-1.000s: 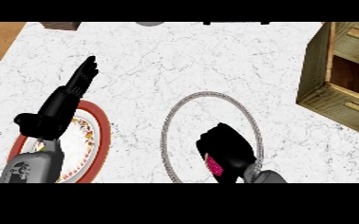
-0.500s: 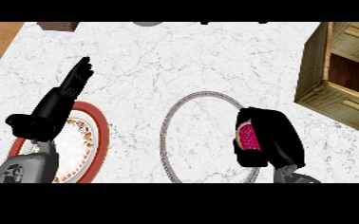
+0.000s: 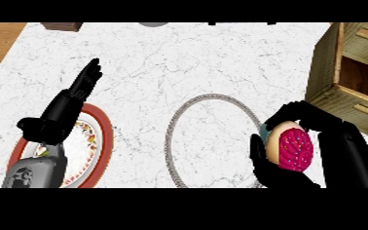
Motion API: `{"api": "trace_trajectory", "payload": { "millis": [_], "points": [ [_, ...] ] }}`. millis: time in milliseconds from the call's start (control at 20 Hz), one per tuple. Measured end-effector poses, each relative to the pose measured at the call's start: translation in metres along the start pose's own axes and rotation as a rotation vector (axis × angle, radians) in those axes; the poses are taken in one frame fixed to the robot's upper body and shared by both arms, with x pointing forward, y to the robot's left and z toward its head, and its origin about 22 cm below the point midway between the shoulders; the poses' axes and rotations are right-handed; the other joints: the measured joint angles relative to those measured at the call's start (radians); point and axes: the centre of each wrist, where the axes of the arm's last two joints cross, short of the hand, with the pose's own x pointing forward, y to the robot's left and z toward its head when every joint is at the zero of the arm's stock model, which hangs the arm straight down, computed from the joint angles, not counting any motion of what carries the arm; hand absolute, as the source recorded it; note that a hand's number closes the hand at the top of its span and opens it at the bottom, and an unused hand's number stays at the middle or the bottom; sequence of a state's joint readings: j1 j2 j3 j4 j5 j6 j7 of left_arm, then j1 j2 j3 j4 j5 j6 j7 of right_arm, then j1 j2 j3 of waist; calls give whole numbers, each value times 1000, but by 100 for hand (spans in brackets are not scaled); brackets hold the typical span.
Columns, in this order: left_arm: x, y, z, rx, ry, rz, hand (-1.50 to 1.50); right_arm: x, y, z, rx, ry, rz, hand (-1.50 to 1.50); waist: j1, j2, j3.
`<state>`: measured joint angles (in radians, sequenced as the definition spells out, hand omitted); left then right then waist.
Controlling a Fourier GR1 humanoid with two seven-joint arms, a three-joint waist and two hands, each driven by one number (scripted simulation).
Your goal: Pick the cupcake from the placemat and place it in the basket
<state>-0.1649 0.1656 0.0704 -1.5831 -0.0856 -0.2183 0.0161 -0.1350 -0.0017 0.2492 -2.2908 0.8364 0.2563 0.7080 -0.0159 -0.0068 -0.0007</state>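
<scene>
While I carry: my right hand (image 3: 327, 148) has fingers and thumb curled around the cupcake (image 3: 291, 148), pink frosting facing up at me, so it is off the counter and in hand.
Cupcake position: at the right rim of the placemat (image 3: 173, 126), the round grey-edged mat, and near the lower left corner of the basket (image 3: 332, 63).
Basket: wooden, at the view's right edge, its open compartment partly out of view, so I can't judge its depth.
Step in hand, as I judge it: transport up and to the right.
How I'd do it well: lift enough to pass the basket's wall, keep the cupcake upright, centre it over the opening before lowering, and uncurl only once it sits.
Risk: clipping the wooden wall.
Left hand (image 3: 64, 109): fingers straight, resting over the red-rimmed plate (image 3: 101, 141).
</scene>
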Motion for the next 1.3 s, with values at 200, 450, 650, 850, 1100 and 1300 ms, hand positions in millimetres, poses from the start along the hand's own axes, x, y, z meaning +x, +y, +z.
{"api": "trace_trajectory", "payload": {
  "millis": [200,450,650,850,1100,1300],
  "points": [
    [7,1,0,-6,-2,-1,0,20,-15,-3,-68,42,-33,150,6,0,0],
    [5,0,1,-4,7,-1,0,40,-37,-14,-153,58,-18,150,5,0,-1],
    [0,1,1,-11,3,0,0,51,-63,-26,-253,47,20,150,6,1,-1],
    [1,5,1,-12,-1,0,0,55,-87,-46,-315,52,16,150,11,3,-1],
    [3,4,-4,-14,-6,3,0,56,-118,-79,-386,98,31,150,16,5,0],
    [9,3,-4,-19,-11,0,0,49,-141,-103,-466,158,22,150,21,6,0]
  ]
}}
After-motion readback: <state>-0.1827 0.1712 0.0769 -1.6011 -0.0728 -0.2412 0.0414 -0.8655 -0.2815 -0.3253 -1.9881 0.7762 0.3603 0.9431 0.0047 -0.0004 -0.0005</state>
